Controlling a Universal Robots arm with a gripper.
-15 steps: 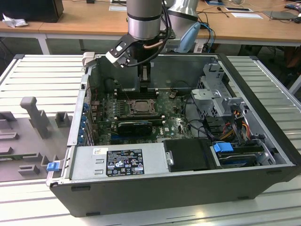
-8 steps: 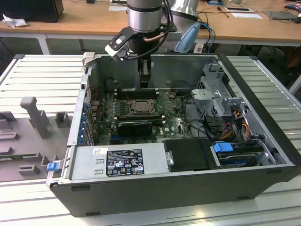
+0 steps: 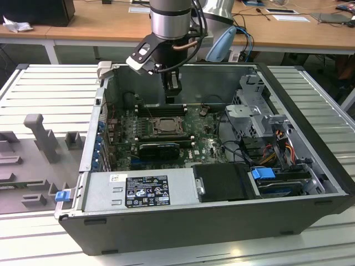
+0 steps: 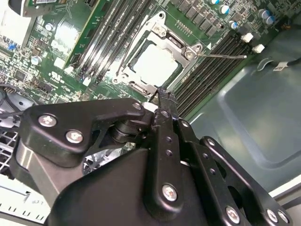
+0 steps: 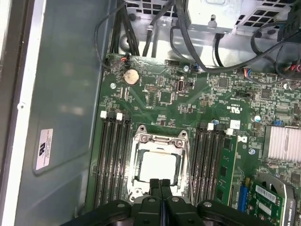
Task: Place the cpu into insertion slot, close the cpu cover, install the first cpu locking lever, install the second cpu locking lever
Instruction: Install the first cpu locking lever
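The cpu (image 5: 157, 168) sat flat in the insertion slot (image 5: 139, 137), its pale face showing through the cut-out of the cpu cover (image 5: 159, 145), which lay down over it. You could read that in both wrist views. In the exterior view the socket was a small dark square on the green board (image 3: 202, 138), and you could not tell chip from frame there.

The second wrist view gave you a thin metal lever (image 4: 221, 55) running out from the socket's corner across the memory slots (image 4: 207, 75). You could not tell whether it was latched.

Your gripper (image 5: 160, 182) had its fingers pressed together with nothing between them, and the tips hung just over the socket's edge.

Long black memory slots crowded the socket on two sides. Beyond one bank lay the bare grey case wall (image 5: 61, 94).

The exterior view showed you the computer case (image 3: 183, 224) lying open-topped, with free air above the board. Inside it were a power supply (image 3: 138, 191) along the near wall, a black shroud (image 3: 224, 182) beside that, and a drive cage (image 3: 260, 119) with cables toward the exterior view's right.
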